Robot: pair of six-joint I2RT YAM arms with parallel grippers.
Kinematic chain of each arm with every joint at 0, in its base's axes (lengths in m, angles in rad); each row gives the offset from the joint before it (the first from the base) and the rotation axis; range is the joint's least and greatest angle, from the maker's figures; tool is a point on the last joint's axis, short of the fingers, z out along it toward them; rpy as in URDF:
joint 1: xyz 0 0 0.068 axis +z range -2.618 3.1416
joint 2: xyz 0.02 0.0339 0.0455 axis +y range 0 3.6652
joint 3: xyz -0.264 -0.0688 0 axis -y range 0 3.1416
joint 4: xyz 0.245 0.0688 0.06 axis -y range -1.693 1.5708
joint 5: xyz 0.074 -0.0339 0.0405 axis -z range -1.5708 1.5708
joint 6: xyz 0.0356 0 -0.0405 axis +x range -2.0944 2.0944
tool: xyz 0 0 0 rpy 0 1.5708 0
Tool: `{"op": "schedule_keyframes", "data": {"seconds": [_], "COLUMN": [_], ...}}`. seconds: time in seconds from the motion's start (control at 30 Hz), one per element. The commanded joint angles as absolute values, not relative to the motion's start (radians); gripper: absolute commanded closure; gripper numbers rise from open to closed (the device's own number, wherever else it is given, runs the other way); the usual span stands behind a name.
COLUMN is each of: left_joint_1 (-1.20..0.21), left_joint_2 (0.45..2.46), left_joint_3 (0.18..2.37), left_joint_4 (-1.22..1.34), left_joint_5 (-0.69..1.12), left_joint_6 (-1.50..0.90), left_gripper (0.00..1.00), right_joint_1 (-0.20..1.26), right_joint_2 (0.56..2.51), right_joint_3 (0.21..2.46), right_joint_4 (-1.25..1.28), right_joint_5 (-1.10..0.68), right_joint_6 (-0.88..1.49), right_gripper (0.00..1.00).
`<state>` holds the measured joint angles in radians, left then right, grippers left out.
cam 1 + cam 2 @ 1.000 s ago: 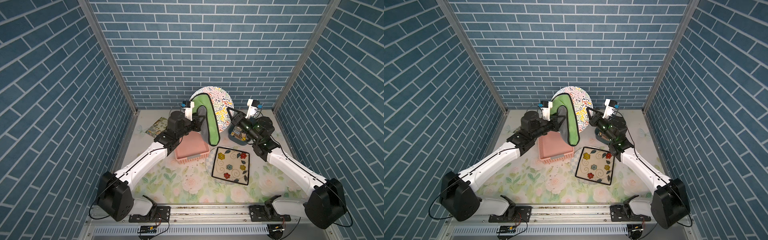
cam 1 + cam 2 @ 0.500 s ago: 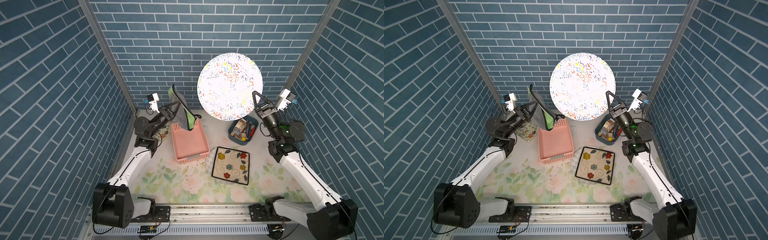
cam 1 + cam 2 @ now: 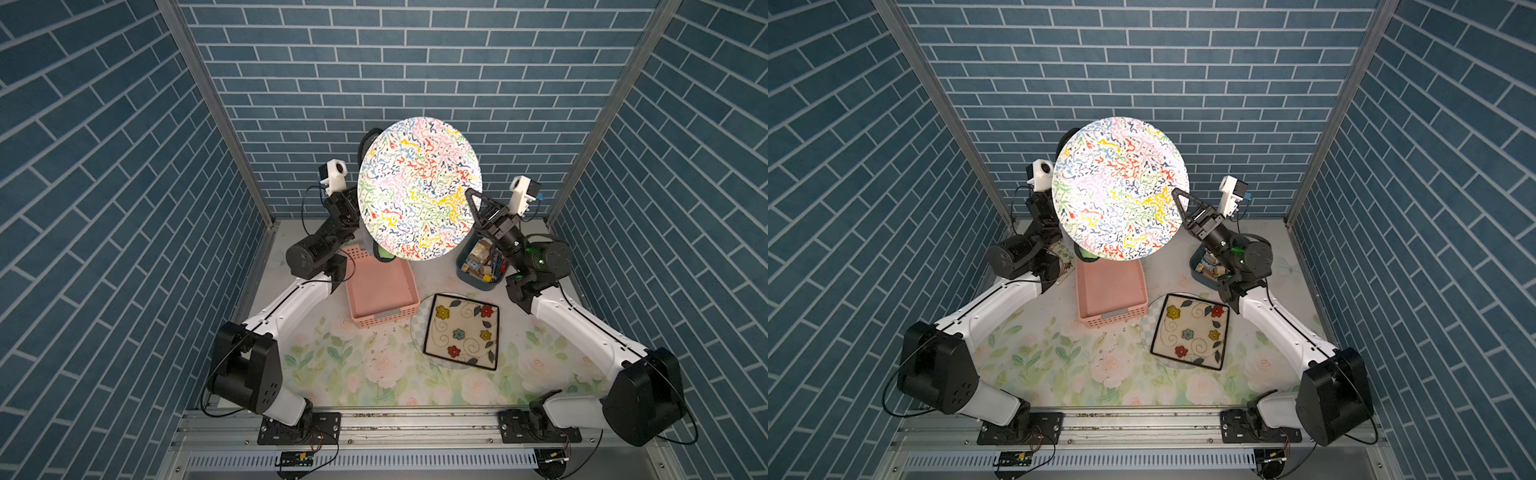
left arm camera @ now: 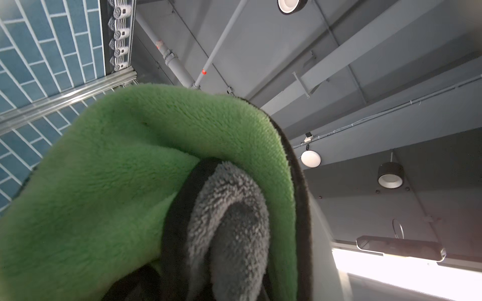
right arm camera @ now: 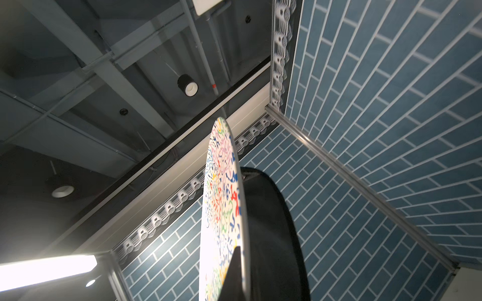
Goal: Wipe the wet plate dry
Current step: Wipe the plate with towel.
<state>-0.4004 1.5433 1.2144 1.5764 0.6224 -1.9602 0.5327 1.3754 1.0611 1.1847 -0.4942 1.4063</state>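
The plate (image 3: 419,187) is round and white with coloured squiggles. It stands on edge in the air, patterned face to both top views (image 3: 1121,187). My right gripper (image 3: 472,198) is shut on the plate's right rim, seen edge-on in the right wrist view (image 5: 224,198), with a dark fingertip (image 5: 234,273) on the patterned face. A green and grey cloth (image 4: 130,182) fills the left wrist view and hides my left gripper, which is shut on it. The cloth sits behind the plate. Only a green tip (image 3: 384,254) and a dark edge (image 3: 368,139) show.
A pink basket (image 3: 380,291) lies below the plate. A square flowered plate (image 3: 461,332) rests on a round checked plate (image 3: 417,328). A blue bin (image 3: 482,266) of small items stands under my right wrist. A printed card (image 3: 1065,259) lies by the left arm.
The left arm has risen and brought the cloth behind the plate. The right arm has raised the plate and turned it slightly.
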Motion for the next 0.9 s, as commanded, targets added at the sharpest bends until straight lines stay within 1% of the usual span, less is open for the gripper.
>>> {"op": "schedule_keyframes", "data": {"seconds": [0.0, 0.1, 0.2, 0.3, 0.4, 0.47, 0.53, 0.63, 0.7, 0.77, 0.87], "left_joint_1": [-0.479, -0.575, -0.614, -0.570, -0.496, -0.454, -0.437, -0.456, -0.497, -0.564, -0.615], "left_joint_2": [1.563, 1.588, 1.591, 1.557, 1.522, 1.517, 1.535, 1.579, 1.606, 1.630, 1.634], "left_joint_3": [1.249, 1.250, 1.224, 1.216, 1.250, 1.289, 1.336, 1.396, 1.408, 1.405, 1.368], "left_joint_4": [1.737, 1.757, 1.787, 1.798, 1.773, 1.759, 1.755, 1.756, 1.763, 1.767, 1.779], "left_joint_5": [0.605, 0.593, 0.575, 0.558, 0.552, 0.534, 0.511, 0.498, 0.497, 0.498, 0.498], "left_joint_6": [-1.983, -1.970, -1.969, -1.978, -1.980, -1.981, -1.986, -1.991, -1.984, -1.961, -1.948], "left_gripper": [1.00, 1.00, 1.00, 1.00, 1.00, 1.00, 1.00, 1.00, 1.00, 1.00, 1.00], "right_joint_1": [0.587, 0.579, 0.514, 0.430, 0.391, 0.413, 0.467, 0.592, 0.643, 0.640, 0.571], "right_joint_2": [1.450, 1.524, 1.568, 1.541, 1.464, 1.417, 1.386, 1.397, 1.432, 1.468, 1.487], "right_joint_3": [1.129, 1.261, 1.389, 1.385, 1.291, 1.205, 1.132, 1.081, 1.096, 1.158, 1.274], "right_joint_4": [1.281, 1.269, 1.216, 1.209, 1.209, 1.209, 1.234, 1.267, 1.295, 1.288, 1.214], "right_joint_5": [-0.518, -0.527, -0.520, -0.498, -0.512, -0.537, -0.546, -0.544, -0.534, -0.525, -0.513], "right_joint_6": [1.416, 1.422, 1.425, 1.443, 1.415, 1.379, 1.349, 1.314, 1.311, 1.312, 1.298], "right_gripper": [1.00, 1.00, 1.00, 1.00, 1.00, 1.00, 1.00, 1.00, 1.00, 1.00, 1.00]}}
